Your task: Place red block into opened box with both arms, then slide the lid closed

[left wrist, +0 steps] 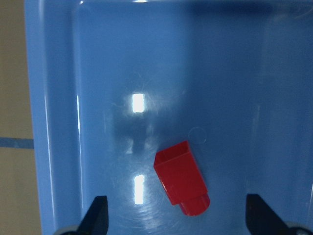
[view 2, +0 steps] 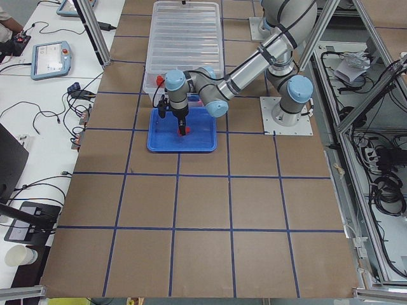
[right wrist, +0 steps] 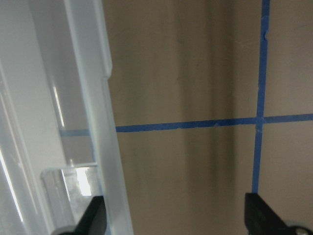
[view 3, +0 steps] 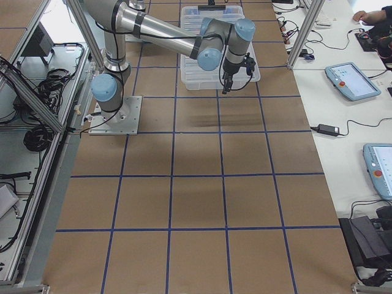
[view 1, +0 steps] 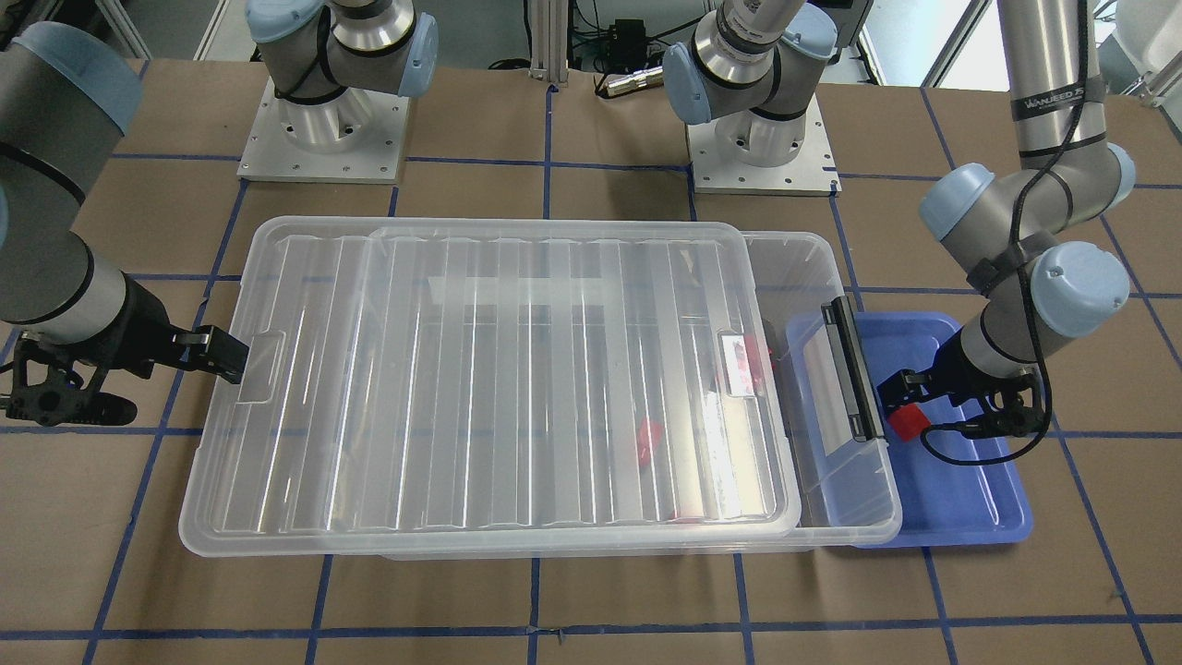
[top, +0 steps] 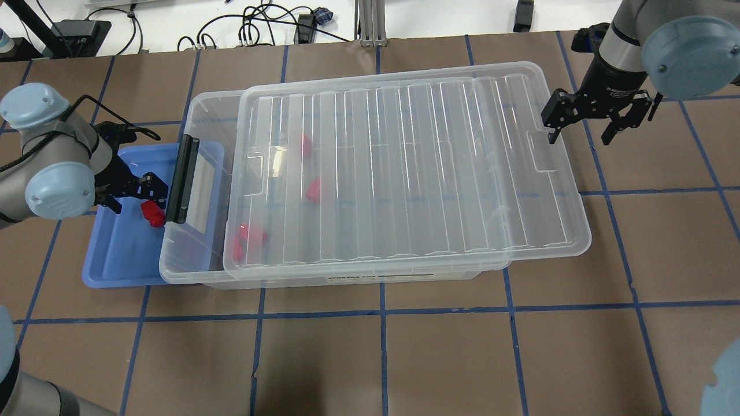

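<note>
A red block [left wrist: 182,178] lies flat in the blue tray [top: 115,254], beside the box's black bar [top: 180,179]. My left gripper [left wrist: 177,218] hangs open just above it, a finger on either side, not touching. The clear box [top: 199,115] has a gap at that end. The ribbed lid [top: 404,167] covers the rest and overhangs the far end. Four more red blocks [top: 315,189] show through the lid. My right gripper [top: 581,136] is open at the lid's overhanging short end, one finger at the rim and the other over bare table.
The blue tray is tucked partly under the box's handle end. Brown paper with blue tape lines [top: 381,312] covers the table. Both arm bases [view 1: 323,139] stand behind the box. Cables and screens lie on side benches.
</note>
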{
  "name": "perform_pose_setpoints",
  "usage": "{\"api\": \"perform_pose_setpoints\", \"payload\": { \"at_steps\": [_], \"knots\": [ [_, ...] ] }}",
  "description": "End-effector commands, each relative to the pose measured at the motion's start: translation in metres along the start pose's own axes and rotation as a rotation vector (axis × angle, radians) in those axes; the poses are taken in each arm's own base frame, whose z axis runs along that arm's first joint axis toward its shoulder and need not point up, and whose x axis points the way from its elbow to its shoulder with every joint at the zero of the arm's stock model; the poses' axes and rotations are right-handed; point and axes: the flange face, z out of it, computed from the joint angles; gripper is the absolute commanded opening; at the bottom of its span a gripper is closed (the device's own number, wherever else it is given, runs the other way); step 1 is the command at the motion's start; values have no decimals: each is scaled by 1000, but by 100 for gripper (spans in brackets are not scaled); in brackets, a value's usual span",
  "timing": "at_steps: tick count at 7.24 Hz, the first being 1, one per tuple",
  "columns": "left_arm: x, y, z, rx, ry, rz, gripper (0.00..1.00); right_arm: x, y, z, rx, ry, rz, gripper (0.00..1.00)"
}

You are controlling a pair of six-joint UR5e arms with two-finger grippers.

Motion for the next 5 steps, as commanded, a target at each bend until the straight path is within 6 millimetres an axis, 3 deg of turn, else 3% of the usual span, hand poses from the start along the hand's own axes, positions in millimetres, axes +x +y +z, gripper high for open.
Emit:
{"api": "perform_pose_setpoints", "payload": {
  "at_steps": [1,2,3,4,5],
  "knots": [
    [3,3,18,11,8,-22,95,26,-3,-2,12,9,-23,100],
    [3,3,22,13,10,-22,77,41,-4,-3,16,7,-44,100],
    [1,-2,17,24,6,-17,46,52,-4,-3,16,7,-47,100],
    [0,-2,17,26,5,-12,7,64,-3,-2,9,24,-54,100],
    [-1,-3,15,31,0,1,4,73,-3,-3,7,32,-70,100]
  ]
}}
